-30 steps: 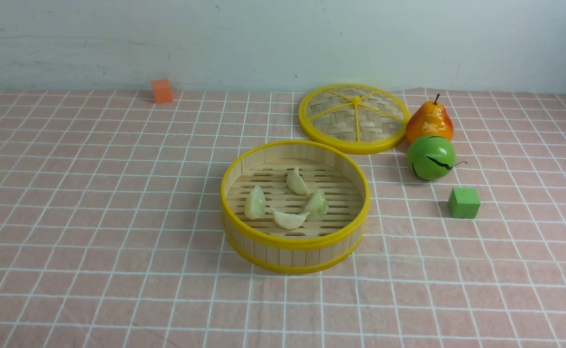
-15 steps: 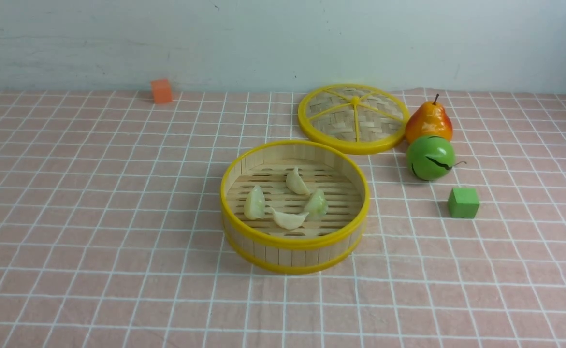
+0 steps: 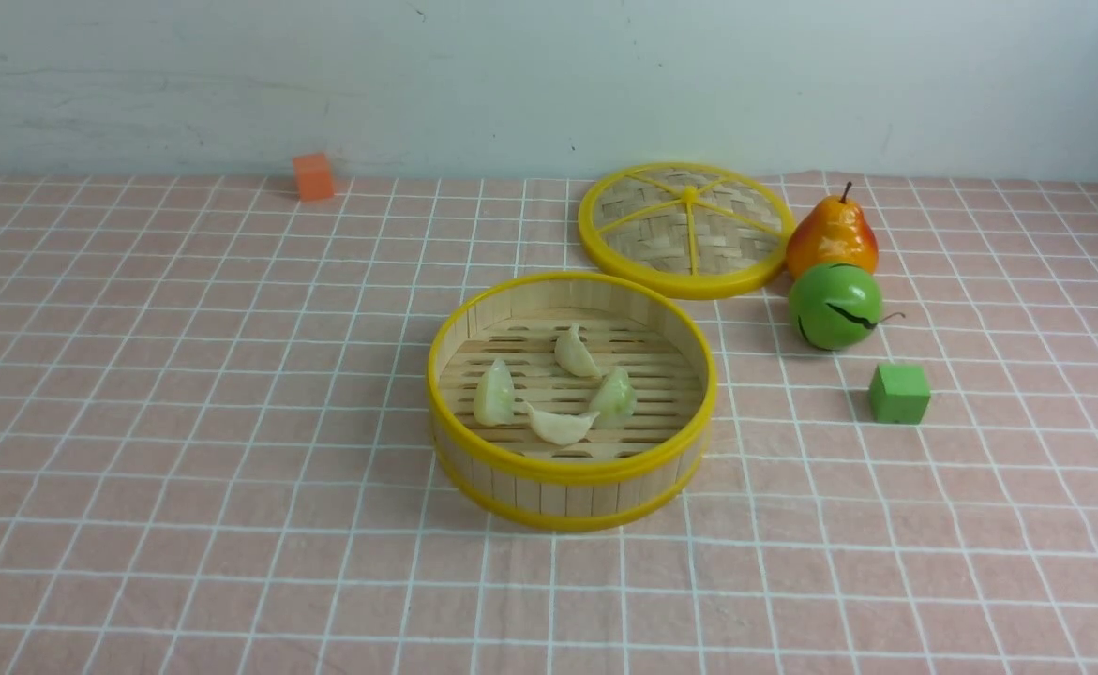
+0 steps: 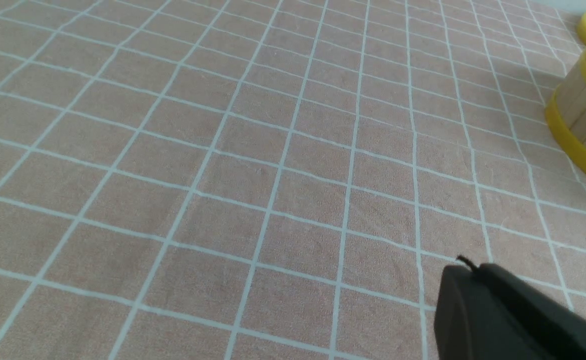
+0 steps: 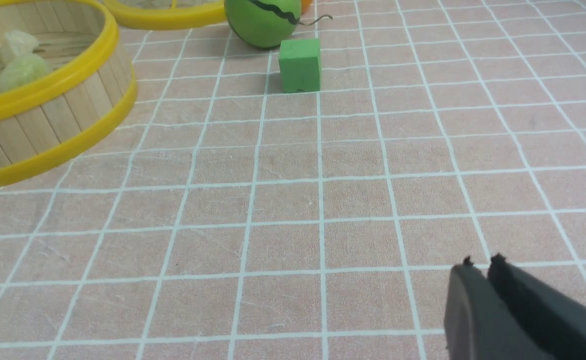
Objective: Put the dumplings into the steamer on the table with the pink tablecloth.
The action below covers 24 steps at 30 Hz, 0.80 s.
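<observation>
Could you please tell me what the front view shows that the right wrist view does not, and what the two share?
Only the front view shows the orange cube, the whole pear, the whole lid and all four dumplings in the steamer.

Only the right wrist view shows the right gripper, its jaws a sliver apart over bare cloth, holding nothing.

Both share the steamer, part of the lid, the green ball, the green cube and the pink tablecloth.
</observation>
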### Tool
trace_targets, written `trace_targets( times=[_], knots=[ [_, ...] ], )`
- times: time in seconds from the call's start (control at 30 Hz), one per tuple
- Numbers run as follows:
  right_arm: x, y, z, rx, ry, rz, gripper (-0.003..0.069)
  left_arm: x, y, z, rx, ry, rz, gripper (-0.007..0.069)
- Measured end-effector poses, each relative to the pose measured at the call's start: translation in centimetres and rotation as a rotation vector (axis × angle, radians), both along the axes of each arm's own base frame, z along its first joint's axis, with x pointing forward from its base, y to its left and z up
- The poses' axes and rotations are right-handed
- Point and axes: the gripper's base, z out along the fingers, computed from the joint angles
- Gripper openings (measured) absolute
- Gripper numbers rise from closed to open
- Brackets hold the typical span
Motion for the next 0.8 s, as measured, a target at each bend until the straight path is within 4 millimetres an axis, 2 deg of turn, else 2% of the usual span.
trace_targets(
  times=[0.8],
  knots=[
    [0.00,0.00,0.00,0.001,0.000,0.000,0.0081,0.00,0.00,0.00,0.001,0.000,0.000,-0.0014]
  ],
)
